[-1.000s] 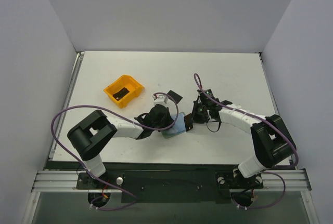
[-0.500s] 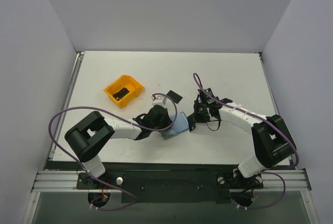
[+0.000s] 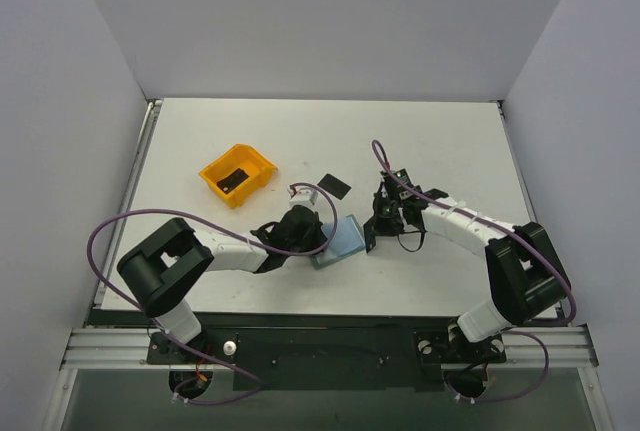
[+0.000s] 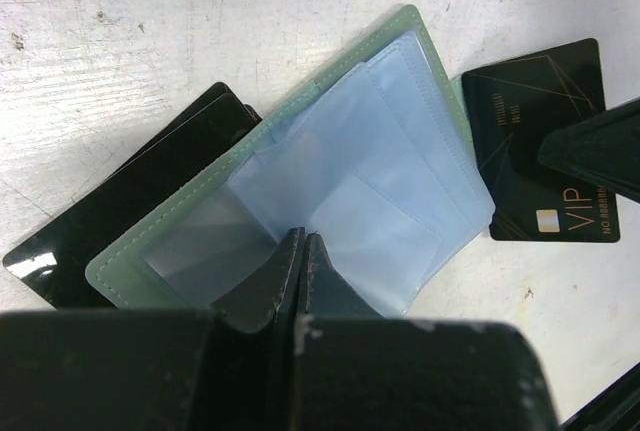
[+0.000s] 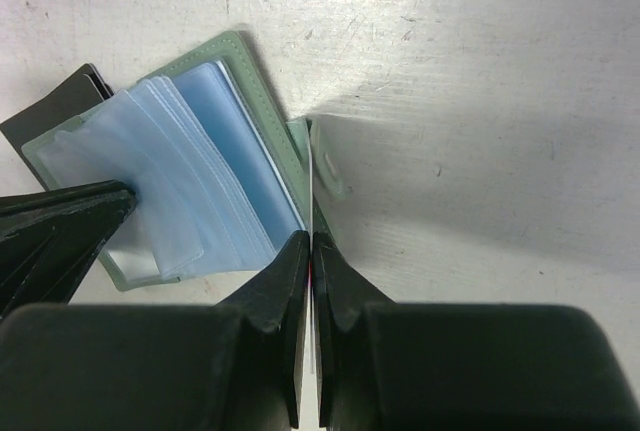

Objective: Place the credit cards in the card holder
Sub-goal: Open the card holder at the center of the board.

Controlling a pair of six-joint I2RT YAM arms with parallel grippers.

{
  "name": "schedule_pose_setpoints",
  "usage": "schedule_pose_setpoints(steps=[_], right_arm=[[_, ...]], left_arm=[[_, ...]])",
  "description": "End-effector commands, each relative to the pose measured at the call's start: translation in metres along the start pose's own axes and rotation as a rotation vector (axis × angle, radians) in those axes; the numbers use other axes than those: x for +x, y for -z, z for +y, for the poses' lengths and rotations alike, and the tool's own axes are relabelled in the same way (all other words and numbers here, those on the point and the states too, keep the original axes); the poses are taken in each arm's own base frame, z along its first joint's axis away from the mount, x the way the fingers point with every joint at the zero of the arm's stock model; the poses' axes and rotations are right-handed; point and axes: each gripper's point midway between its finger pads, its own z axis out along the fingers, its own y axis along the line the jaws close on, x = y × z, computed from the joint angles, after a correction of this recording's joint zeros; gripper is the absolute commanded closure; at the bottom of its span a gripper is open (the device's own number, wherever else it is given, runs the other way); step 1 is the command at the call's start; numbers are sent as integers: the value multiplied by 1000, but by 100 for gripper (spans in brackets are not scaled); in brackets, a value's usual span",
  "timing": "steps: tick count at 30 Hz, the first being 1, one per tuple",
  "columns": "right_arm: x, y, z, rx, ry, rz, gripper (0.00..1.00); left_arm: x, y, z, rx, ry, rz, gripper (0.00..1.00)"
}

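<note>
Open sage-green folding card holder [image 4: 350, 166], clear sleeve pinched in left gripper [image 4: 302, 238]; just right, black rectangular credit card [image 4: 528, 136] clamped in right gripper [image 5: 311, 238].

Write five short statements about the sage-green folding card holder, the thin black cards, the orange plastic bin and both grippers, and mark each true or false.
1. The sage-green folding card holder lies open with its clear blue sleeves showing. True.
2. The orange plastic bin holds nothing. False: a black card lies inside it.
3. The right gripper is shut on a black VIP-printed card. True.
4. The left gripper has its jaws wide apart above the holder. False: it is shut, its tips on the sleeves.
5. Another black card lies partly under the card holder. True.
</note>
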Motion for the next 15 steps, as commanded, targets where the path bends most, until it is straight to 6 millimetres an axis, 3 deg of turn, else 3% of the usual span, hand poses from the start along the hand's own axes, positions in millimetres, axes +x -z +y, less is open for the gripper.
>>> schedule_pose_setpoints(steps=[1, 8, 15], right_arm=[[0, 16, -10, 34, 10, -16, 100], [-15, 37, 19, -118, 44, -99, 100], [-4, 38, 50, -263, 178, -57, 100]], left_arm=[[28, 2, 25, -75, -38, 78, 100], [27, 1, 21, -69, -39, 78, 100], [28, 1, 21, -69, -40, 80, 100]])
